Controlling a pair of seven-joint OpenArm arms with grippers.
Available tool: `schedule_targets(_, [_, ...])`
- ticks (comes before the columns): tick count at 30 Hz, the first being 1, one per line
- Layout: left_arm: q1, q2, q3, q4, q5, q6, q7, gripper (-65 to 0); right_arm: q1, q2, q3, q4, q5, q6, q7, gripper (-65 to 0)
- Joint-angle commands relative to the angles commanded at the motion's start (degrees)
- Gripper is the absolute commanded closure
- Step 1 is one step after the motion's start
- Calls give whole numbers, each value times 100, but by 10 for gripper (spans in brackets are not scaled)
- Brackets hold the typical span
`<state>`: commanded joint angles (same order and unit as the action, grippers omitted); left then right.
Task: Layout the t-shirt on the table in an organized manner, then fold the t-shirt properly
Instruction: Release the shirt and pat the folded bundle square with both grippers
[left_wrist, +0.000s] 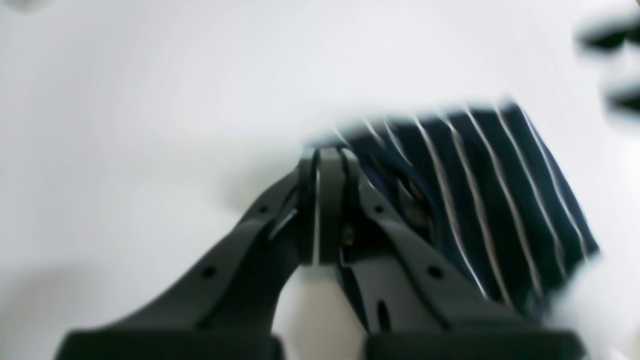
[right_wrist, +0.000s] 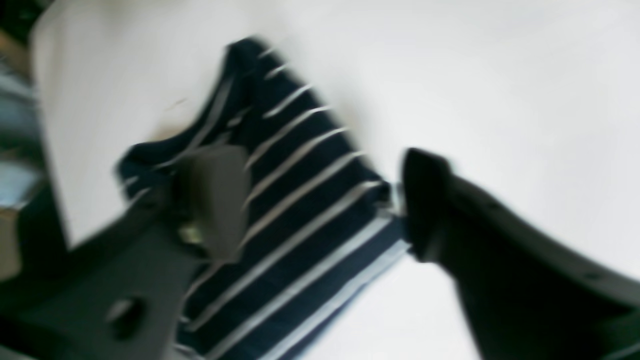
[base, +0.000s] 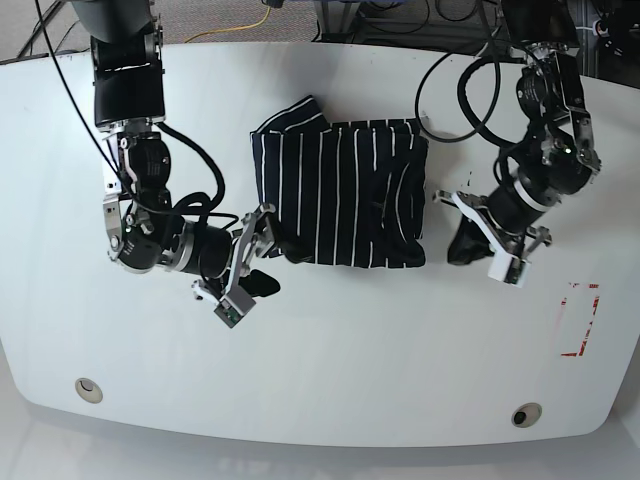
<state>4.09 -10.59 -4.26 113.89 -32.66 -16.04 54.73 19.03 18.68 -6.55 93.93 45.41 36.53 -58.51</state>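
With the t-shirt (base: 340, 195) folded compact at the table's (base: 330, 370) centre, the work looks not yet finished: the right gripper (base: 262, 248) is spread over its corner, the left gripper (base: 468, 240), clenched empty, just beside it, so a grasp to shift the shirt seems next.

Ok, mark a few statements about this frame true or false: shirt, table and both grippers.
1. The dark navy white-striped fabric t-shirt is spread flat with sleeves out. False: it is folded into a compact block.
2. The right gripper is open at the shirt's edge. True.
3. The left gripper is wide open. False: its jaws are closed together.
4. A red rectangular marking sits on the glossy white table. True.
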Motion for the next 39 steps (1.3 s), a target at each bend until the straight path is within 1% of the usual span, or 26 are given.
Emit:
schedule_targets(3, [237,62,176,0,-79,0,0,-1,18,-18,0,-88,-352,9,141,-195])
schedule_targets(5, [369,123,343,0,-79,0,0,-1,18,-114,-9,-185,-563,26,325,-149])
schedule_targets(6, [440,158,431,0,-79,0,0,-1,9,-149,-18,-229,-651,70,396,-138])
schedule_targets(7, [501,176,492,0,-79,0,0,-1,9,-176,-18,-264,-730,132,431,-135])
schedule_targets(8, [589,176,589,-18,-70,0,0,-1,-9,-237,-18,-343,-862,273,492,-132])
schedule_targets(9, [607,176,651,-35,-62,0,-9,-1,-18,-255,-18,-387,-941,343,519,-130])
schedule_targets(14, [765,167,993,-264,-35,9,-18,-3,-123,-519,-26,-633,-1512,347,712,-124])
schedule_targets(16, [800,167,1090,-413,-35,9,-26,-3,-220,-607,-44,-642,-1802,347,888,-124])
schedule_targets(20, [782,158,1160,-853,-26,9,-26,-3,-448,-818,-44,-659,-2567,347,1477,-124])
schedule_targets(21, [756,132,1160,-1020,-26,9,-26,-3,-536,-870,-44,-668,-2840,347,1653,-124])
schedule_targets(22, [747,53,1169,-1187,-26,9,-26,-3,-615,-941,-44,-738,-3095,347,1802,-124])
schedule_targets(25, [668,-97,1178,-1477,-35,9,-44,-3,-756,-1029,-35,-879,-3490,347,2101,-124])
schedule_targets(27, [527,-193,1178,-1662,-35,9,-62,-3,-835,-1046,-35,-967,-3622,347,2224,-124])
schedule_targets(31, [308,-431,1178,-1978,-35,9,-70,-3,-1081,-1011,-26,-1046,-3596,347,2321,-122])
schedule_targets(34, [97,-571,1169,-2119,-35,9,-70,-3,-1354,-905,-26,-862,-3596,347,2321,-122])
schedule_targets(37, [-105,-615,1169,-2224,-35,9,-70,-3,-1670,-897,-18,-589,-3604,347,2321,-122])
schedule_targets(39, [-325,-615,1169,-2330,-35,9,-79,-3,-1943,-897,-18,-237,-3640,347,2295,-122])
